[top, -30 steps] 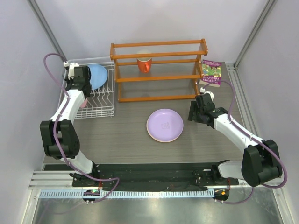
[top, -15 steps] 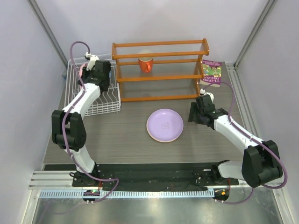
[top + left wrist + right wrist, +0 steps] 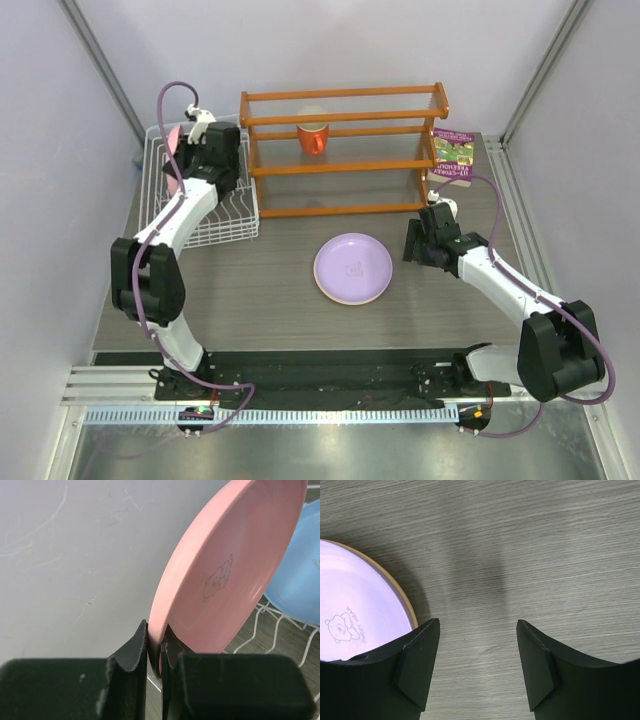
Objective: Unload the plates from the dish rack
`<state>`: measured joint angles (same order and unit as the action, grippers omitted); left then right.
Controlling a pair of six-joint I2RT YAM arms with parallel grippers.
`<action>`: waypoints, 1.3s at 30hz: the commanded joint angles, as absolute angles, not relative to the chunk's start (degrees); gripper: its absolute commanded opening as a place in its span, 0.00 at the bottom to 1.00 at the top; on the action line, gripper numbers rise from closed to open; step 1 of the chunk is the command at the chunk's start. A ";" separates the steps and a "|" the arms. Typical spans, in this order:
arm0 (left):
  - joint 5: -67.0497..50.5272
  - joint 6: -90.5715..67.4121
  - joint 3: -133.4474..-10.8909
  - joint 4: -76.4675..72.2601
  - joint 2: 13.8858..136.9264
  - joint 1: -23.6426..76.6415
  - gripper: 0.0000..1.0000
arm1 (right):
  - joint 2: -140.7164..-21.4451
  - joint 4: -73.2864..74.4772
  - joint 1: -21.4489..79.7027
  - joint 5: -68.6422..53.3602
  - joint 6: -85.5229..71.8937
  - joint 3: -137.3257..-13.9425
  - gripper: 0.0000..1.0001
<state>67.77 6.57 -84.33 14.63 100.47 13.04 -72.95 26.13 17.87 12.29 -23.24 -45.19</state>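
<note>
Small white wire dish rack (image 3: 215, 238) sits at 10 o'clock on the grey wood-grain table (image 3: 250, 310). The left arm reaches up from 6 o'clock and ends over the rack's back half.

Left wrist view: left gripper (image 3: 156, 637) is pinched narrow on the rim of the round pink plastic plate (image 3: 235, 565). The plate stands on edge, leaning toward 1 o'clock, with a small bear print on its face. Its lowest edge is hidden behind the fingers, so it is unclear whether it rests in the prongs. The round light blue plastic plate (image 3: 300, 580) is at 3 o'clock of the pink one, inside the rack, with rack wires showing below it.

At 12 o'clock on the table stands the orange wooden shelf frame (image 3: 340, 165), just beside the rack's right side. An orange mug (image 3: 312, 136) sits on it.

Near table centre the round lilac plastic plate (image 3: 353, 268) lies flat, face up. In the right wrist view a yellow-orange plate rim (image 3: 405, 601) shows under its edge, so it is stacked on that one.

Right gripper (image 3: 477, 625) is at 3 o'clock of the lilac plate, jaws spread wide, nothing between them but bare table, not touching the plate.

A purple-and-green paperback book (image 3: 453, 157) lies at 2 o'clock, at the shelf's right end.
</note>
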 commanded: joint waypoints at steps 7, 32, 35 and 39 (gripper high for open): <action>66.72 7.04 -84.03 12.90 88.97 15.02 0.00 | -69.88 24.61 17.67 9.94 -22.94 -46.84 0.69; -1.39 -35.15 -58.54 20.83 67.50 22.23 0.00 | -69.69 8.18 26.01 -11.96 -29.35 -53.96 0.69; -3.33 -36.29 -57.13 20.39 66.89 23.81 0.00 | -72.42 6.33 28.03 -11.78 -30.32 -53.88 0.69; -5.01 -37.18 -56.08 20.13 66.09 26.27 0.00 | -74.53 3.87 28.92 -11.42 -31.11 -52.65 0.69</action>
<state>-0.30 -34.44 -56.40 25.21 68.47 24.21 -73.49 9.54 28.34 -10.92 -29.26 -51.86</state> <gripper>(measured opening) 0.097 0.689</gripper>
